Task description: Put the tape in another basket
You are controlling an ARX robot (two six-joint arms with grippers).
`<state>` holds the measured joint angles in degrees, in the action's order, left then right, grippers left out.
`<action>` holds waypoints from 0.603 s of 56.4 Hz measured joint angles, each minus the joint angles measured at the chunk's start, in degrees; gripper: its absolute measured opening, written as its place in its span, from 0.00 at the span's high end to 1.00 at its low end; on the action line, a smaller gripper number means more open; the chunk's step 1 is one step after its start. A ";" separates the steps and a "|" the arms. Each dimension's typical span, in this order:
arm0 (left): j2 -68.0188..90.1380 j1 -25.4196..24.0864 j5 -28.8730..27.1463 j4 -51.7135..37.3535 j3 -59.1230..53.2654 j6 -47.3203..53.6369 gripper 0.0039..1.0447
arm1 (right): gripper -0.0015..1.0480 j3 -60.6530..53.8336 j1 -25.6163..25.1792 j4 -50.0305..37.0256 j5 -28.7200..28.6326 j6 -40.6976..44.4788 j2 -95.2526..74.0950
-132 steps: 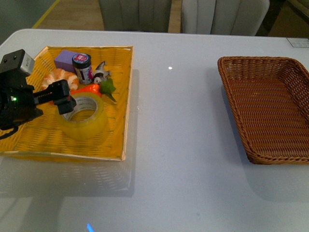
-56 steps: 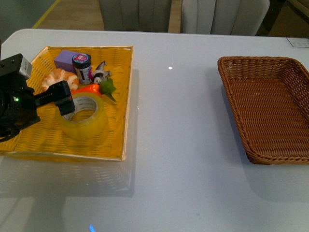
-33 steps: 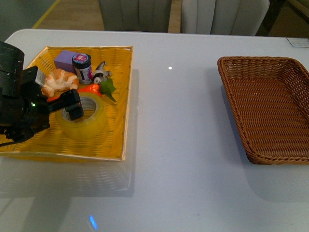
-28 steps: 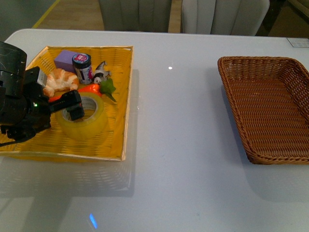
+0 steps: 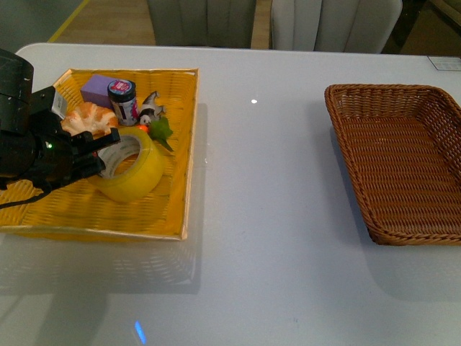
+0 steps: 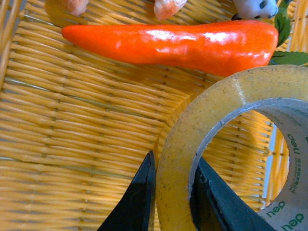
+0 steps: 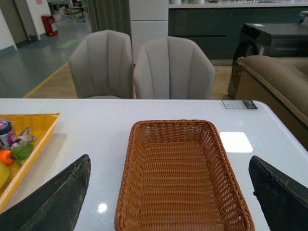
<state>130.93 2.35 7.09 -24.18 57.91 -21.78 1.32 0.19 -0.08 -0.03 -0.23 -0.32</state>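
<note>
Because it is see-through and yellowish, the tape (image 5: 133, 173) nearly blends in with the yellow tray (image 5: 72, 209) it sits in. It is a fat, wide roll. Its inside ring is pale and has green letters printed on it. The roll is tipped up on a slant, so its hole faces up and to the left. The left gripper (image 6: 174, 192) has hold of it. One dark finger is outside the roll and the other is inside the hole, and they pinch the wall of the roll tightly between them. The gripper reaches in from the left, so the tape is on its right side, in the middle part of the tray. Just behind the tape, on the far side, lies a shiny orange carrot (image 6: 168, 41) with green leaves. Farther back in the tray are a bread roll (image 5: 90, 117), a purple block (image 5: 97, 90) and a little jar (image 5: 124, 101). The brown woven basket (image 5: 400, 162) is way over on the right, well apart from the tape, and its bottom is bare. The right gripper (image 7: 168, 161) hangs over the near end of the basket with its two dark fingers spread wide, and it holds nothing. Both the tray and the basket rest on a smooth white table (image 5: 274, 216) that shines a bit. Past the far edge of the table stand two grey chairs (image 7: 168, 67).
</note>
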 joint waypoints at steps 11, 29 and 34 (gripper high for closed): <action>-8.00 0.20 1.07 -0.98 -4.70 -0.87 0.86 | 0.09 0.00 0.02 0.00 0.02 -0.02 0.00; -22.64 6.80 2.16 1.84 -7.23 -3.89 0.86 | 0.09 0.00 0.02 0.00 0.02 -0.02 0.00; -25.22 12.39 2.73 3.98 -6.08 -5.44 0.86 | 0.09 0.00 0.00 0.00 0.02 0.00 0.00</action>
<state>105.71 14.74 9.82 -20.21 51.83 -27.22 1.32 0.19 -0.08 -0.01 -0.23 -0.32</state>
